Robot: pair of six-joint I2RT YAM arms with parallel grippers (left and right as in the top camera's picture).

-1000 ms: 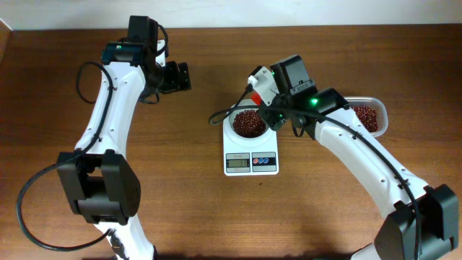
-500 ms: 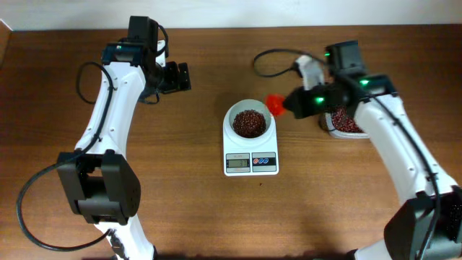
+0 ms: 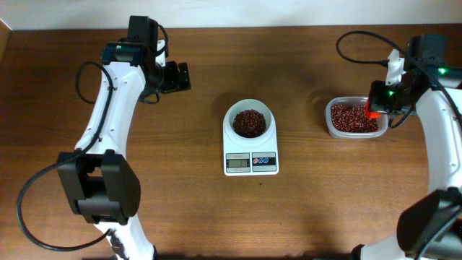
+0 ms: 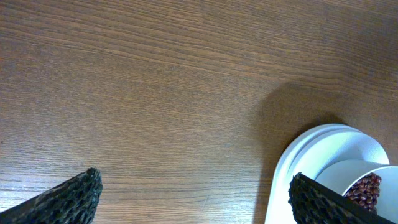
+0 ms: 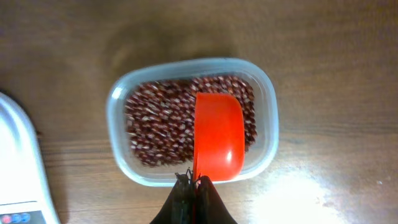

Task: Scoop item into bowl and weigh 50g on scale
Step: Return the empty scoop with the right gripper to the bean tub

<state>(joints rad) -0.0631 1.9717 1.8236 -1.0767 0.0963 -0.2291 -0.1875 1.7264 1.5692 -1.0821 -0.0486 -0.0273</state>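
The white bowl (image 3: 249,120) stands on the white scale (image 3: 250,160) at mid table and holds a heap of dark reddish-brown beans (image 3: 249,123). More beans (image 3: 351,117) fill a clear plastic container (image 5: 124,93) at the right. My right gripper (image 5: 195,186) is shut on the handle of an orange-red scoop (image 5: 217,143), held over the container's beans (image 5: 158,124); the scoop also shows in the overhead view (image 3: 373,110). My left gripper (image 4: 193,193) is open and empty over bare wood, left of the bowl (image 4: 373,177) and the scale (image 4: 292,168).
The left arm (image 3: 115,94) stretches along the left side of the wooden table (image 3: 180,202). The right arm (image 3: 440,123) runs along the right edge, with a black cable (image 3: 361,40) looping behind it. The scale's corner shows in the right wrist view (image 5: 22,168).
My right gripper has carried the scoop from over the bowl rightward to above the bean container. The left arm has not moved.
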